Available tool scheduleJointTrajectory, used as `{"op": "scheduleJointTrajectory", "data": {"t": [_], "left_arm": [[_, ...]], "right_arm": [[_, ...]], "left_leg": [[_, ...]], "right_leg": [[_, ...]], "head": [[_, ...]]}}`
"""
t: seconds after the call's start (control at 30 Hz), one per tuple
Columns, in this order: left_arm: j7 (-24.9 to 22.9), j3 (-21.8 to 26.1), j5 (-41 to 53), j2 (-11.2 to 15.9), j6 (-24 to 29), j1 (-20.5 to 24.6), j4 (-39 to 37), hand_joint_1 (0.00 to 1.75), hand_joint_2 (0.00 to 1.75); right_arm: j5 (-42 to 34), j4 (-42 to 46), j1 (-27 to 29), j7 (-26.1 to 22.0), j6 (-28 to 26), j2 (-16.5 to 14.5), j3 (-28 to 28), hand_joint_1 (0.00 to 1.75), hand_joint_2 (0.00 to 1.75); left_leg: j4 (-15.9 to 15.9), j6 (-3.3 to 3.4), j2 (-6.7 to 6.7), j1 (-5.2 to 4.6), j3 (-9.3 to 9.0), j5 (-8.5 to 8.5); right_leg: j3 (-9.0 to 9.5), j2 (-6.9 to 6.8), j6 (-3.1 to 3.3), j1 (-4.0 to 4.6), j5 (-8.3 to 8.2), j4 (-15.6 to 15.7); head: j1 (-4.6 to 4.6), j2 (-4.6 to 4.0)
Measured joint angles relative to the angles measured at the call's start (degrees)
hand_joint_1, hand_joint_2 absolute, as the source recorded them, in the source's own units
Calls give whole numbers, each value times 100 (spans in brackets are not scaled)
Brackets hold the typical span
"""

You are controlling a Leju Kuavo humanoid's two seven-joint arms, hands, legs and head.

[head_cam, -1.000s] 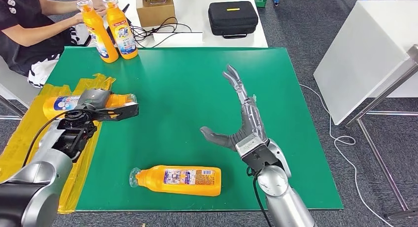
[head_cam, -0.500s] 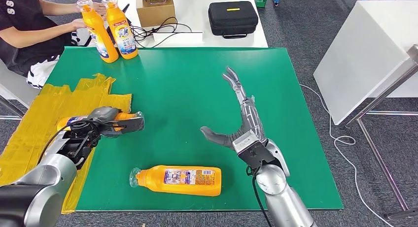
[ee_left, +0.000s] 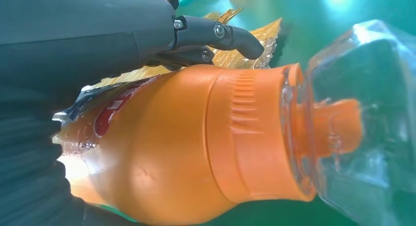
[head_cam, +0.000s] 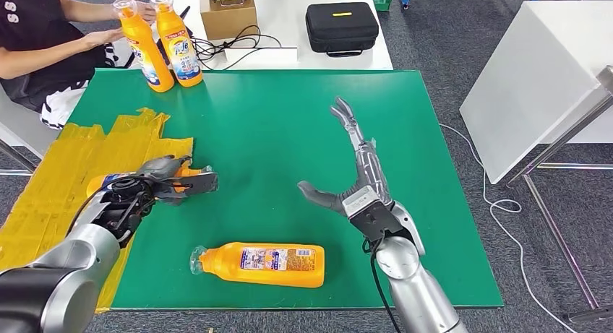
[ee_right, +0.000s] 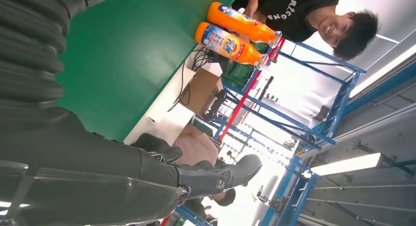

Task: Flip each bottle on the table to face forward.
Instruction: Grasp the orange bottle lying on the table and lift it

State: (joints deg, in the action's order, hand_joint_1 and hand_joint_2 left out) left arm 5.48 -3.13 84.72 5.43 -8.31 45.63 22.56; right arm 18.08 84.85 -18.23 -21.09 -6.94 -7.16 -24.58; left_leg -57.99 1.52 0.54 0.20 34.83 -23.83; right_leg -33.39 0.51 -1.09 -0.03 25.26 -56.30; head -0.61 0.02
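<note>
My left hand [head_cam: 155, 183] grips an orange bottle [head_cam: 108, 181] lying sideways, its clear cap [head_cam: 206, 178] pointing toward the table's middle; up close, the left wrist view has the orange bottle [ee_left: 196, 147] and its clear cap [ee_left: 358, 123] under my dark fingers [ee_left: 216, 35]. A second orange bottle [head_cam: 264, 264] lies on its side near the front edge of the green table [head_cam: 275, 116], label up. My right hand [head_cam: 358, 178] hovers open above the mat, fingers spread. Two more orange bottles [head_cam: 163, 40] stand upright at the far left corner; the same two orange bottles [ee_right: 235, 32] appear in the right wrist view.
Yellow tape [head_cam: 65, 181] covers the table's left edge. A person [head_cam: 43, 37] sits at the far left, hands by the upright bottles. Behind stand a white table with a cardboard box [head_cam: 228, 15], cables and a black case [head_cam: 341, 26]. Another white table [head_cam: 535, 80] stands right.
My left hand has carried its bottle nearer and a little to the right, still mostly over the yellow tape. My right hand has barely moved.
</note>
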Motion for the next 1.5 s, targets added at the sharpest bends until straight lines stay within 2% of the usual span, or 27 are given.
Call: {"op": "scheduleJointTrajectory", "data": {"t": [0.1,0.17,0.3,0.4,0.57,0.63,0.9,1.07,1.2,1.33,1.5], "left_arm": [[36,1,-18,-25,34,13,-20,0,175],[281,9,-131,-53,128,13,-22,0,175],[1195,56,-602,-121,325,0,80,0,175],[1711,63,-942,-167,302,-25,274,0,175],[2962,64,-2078,-193,-131,-253,966,0,175],[3210,63,-2459,-192,-312,-410,1340,0,175],[3402,60,-3488,-169,-632,-870,2379,0,175],[3463,13,-5158,-98,-925,-1219,3167,0,175],[3467,-18,-6027,-47,-1001,-1438,3654,0,175],[3467,7,-6274,-44,-994,-1524,3842,0,175],[3239,385,-6833,-259,-1115,-1627,4050,0,175]], "right_arm": [[-5,-38,-23,-4,-14,-1,11,0,175],[-17,-61,-25,-15,-28,-1,25,0,175],[-61,-89,-14,-85,-54,12,41,0,175],[-97,-92,-5,-121,-65,33,71,0,175],[-172,-91,48,-142,-68,85,134,0,175],[-191,-88,79,-142,-62,107,146,0,175],[-180,-57,159,-134,-21,152,163,0,175],[89,-57,185,-3,203,166,76,0,175],[662,-58,187,142,398,189,-227,0,175],[1005,-61,162,246,523,200,-558,0,175],[1280,-106,67,348,701,240,-987,0,175]], "left_leg": [[0,0,0,0,0,0],[0,0,0,0,0,0],[0,0,0,-1,1,0],[0,0,-3,-1,2,0],[0,0,-1,-1,2,0],[0,0,-3,-1,2,-1],[0,-1,-3,1,2,-1],[0,-1,-3,1,3,-1],[0,-1,-1,1,5,-1],[1,-1,-1,1,4,-1],[1,-1,1,1,3,-1]], "right_leg": [[0,0,0,0,0,0],[-1,0,0,0,0,0],[-1,0,0,0,0,0],[-2,1,0,-1,0,0],[-2,0,-1,-1,0,1],[-3,1,-1,-1,0,1],[-2,1,0,0,0,0],[-2,1,0,0,0,-1],[-3,0,0,1,1,0],[-3,0,1,1,1,0],[-3,0,1,0,1,0]], "head": [[0,0],[0,0],[0,0],[-1,0],[-1,0],[-1,0],[-1,0],[-1,0],[-1,0],[-1,0],[-1,0]]}}
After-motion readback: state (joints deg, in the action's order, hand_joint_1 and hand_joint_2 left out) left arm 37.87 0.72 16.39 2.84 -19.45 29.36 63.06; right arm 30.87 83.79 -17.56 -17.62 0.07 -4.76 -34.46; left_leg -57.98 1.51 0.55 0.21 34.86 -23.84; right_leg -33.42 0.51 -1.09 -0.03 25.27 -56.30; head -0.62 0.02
